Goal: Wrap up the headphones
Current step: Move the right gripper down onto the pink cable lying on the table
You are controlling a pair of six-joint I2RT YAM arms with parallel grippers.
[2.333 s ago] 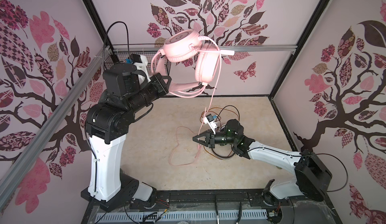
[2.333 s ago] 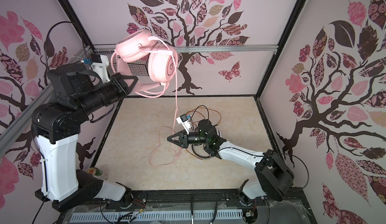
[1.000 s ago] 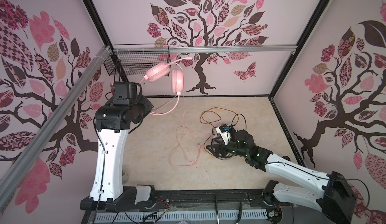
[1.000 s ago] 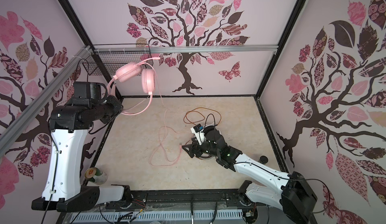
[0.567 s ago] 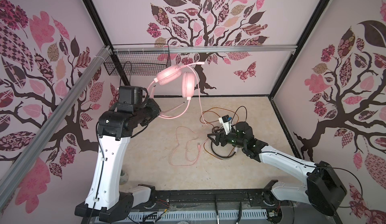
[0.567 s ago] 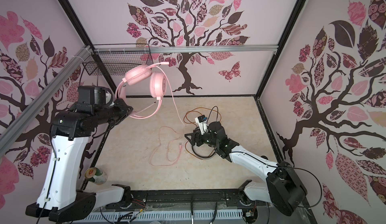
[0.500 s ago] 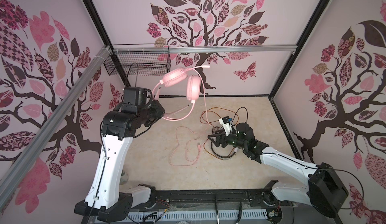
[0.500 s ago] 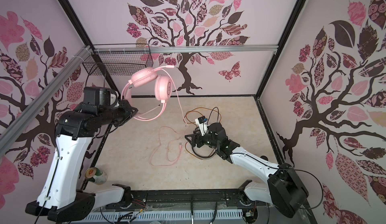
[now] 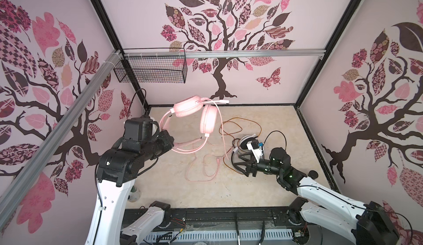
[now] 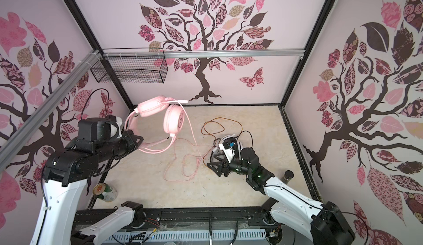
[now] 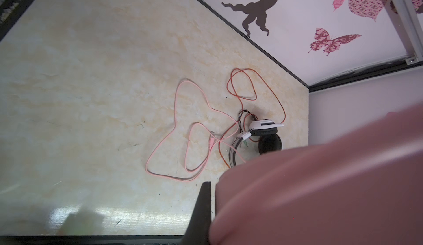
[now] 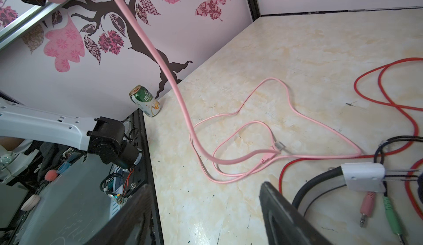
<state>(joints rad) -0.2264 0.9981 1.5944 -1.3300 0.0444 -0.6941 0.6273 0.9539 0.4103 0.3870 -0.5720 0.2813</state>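
Pink headset [image 9: 207, 120] hangs at 11 o'clock, band clamped in left gripper [image 9: 170, 142], cable [image 9: 199, 181] trailing onto open floor [image 9: 176, 193]; white headset [image 9: 245, 139] lies at 2 o'clock beside right gripper [image 9: 244, 166], jaws spread, empty; Chinese-lettered can [image 12: 145, 101] at 8 o'clock edge.

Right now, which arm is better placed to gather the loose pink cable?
Probably right: the right hand is open and low beside the pink cable; the left hand is shut on the raised pink headset.
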